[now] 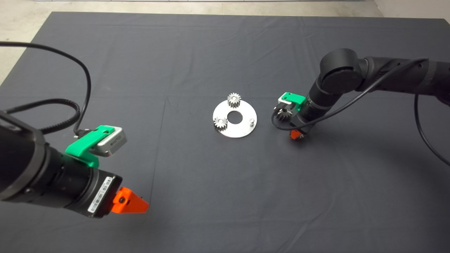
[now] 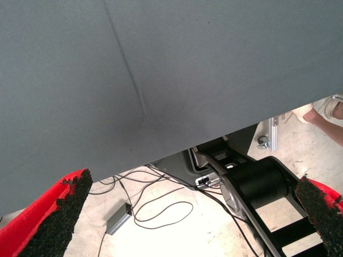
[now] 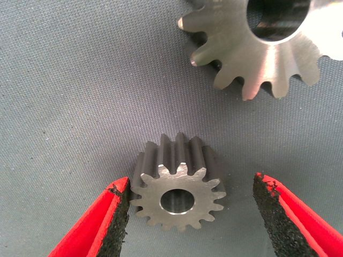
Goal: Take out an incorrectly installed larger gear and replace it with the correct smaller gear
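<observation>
My right gripper (image 3: 190, 182) is open and low over the mat, just right of the round steel plate (image 1: 242, 128). The smaller gear (image 3: 179, 193), grey with short teeth and a round centre hole, lies flat between its two fingers without touching either pad. Just beyond it on the mat lies the larger gear (image 3: 257, 48), cone-like with long bright teeth. In the head view the larger gear (image 1: 282, 114) peeks out beside the right gripper (image 1: 297, 134), which hides the smaller gear. The plate's right peg (image 1: 251, 121) is bare. My left gripper (image 1: 132, 203) hangs open at the lower left.
Two light silver gears (image 1: 233, 99) (image 1: 220, 123) sit on the plate around its centre hole. The left wrist view shows the mat's edge (image 2: 161, 155), the floor with cables, the robot's base (image 2: 257, 184) and a person's shoe (image 2: 327, 110).
</observation>
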Robot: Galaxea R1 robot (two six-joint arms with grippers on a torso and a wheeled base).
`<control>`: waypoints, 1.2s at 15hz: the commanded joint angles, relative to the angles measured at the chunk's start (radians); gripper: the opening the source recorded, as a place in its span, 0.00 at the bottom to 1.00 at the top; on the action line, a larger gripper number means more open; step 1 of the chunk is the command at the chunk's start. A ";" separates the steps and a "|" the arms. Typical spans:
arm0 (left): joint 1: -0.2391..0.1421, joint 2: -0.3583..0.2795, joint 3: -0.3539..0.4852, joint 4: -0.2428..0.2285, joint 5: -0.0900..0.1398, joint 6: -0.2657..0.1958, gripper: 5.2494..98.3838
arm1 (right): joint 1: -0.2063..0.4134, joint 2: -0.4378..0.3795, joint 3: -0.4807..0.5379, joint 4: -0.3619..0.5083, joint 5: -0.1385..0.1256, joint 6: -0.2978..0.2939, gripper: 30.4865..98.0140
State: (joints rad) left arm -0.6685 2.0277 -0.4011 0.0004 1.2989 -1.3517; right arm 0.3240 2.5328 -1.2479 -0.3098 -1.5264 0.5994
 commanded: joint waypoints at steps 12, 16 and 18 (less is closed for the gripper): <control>-0.011 -0.007 0.016 -0.016 -0.003 0.003 1.00 | -0.013 0.018 -0.003 0.052 -0.117 0.022 0.45; -0.011 -0.007 0.016 -0.016 -0.003 0.003 1.00 | -0.011 0.015 -0.005 0.049 -0.118 0.020 0.45; -0.011 -0.007 0.016 -0.017 -0.003 0.003 1.00 | -0.011 0.015 -0.004 0.049 -0.118 0.019 0.45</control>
State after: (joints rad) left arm -0.6685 2.0247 -0.3983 0.0004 1.2978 -1.3517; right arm 0.3019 2.5530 -1.2506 -0.2911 -1.5274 0.6151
